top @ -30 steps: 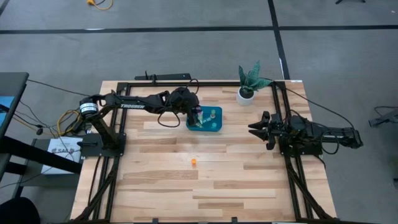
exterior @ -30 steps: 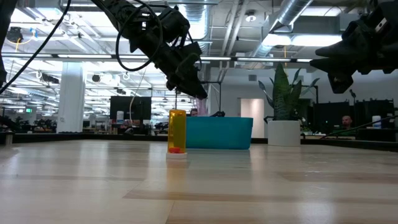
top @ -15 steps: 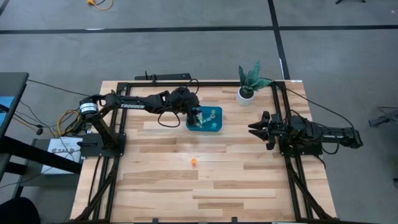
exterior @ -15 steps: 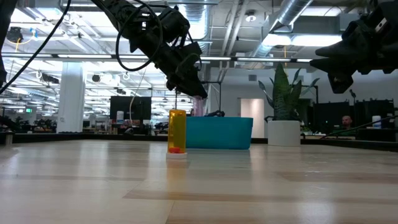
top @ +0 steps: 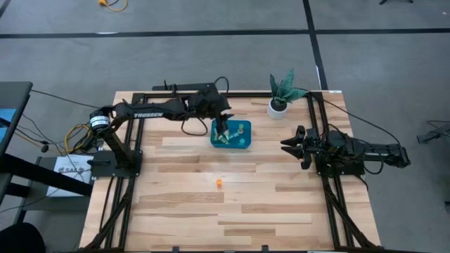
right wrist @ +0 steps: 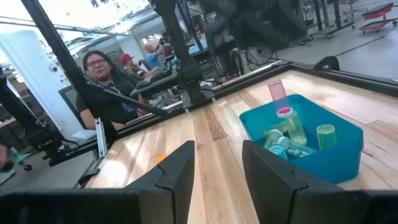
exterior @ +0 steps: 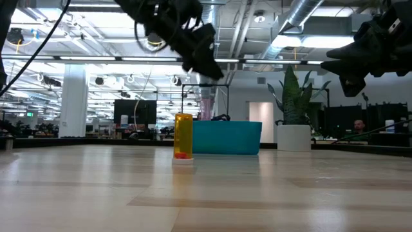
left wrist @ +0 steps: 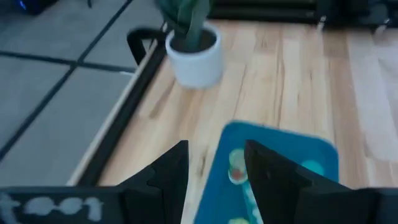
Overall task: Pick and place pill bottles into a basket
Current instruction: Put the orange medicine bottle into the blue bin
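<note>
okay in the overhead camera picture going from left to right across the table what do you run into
Left claw over the basket's left part → basket, with the orange pill bottle standing alone on the wood nearer the front → potted plant → right claw, waiting open at the right edge.

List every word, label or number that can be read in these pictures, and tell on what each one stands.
"TROSSEN": white letters on the left arm, seen from above.
White marks at the edge of the left wrist picture: too blurred to read.
Labels on the pill bottles in the basket: too small to read.
</note>
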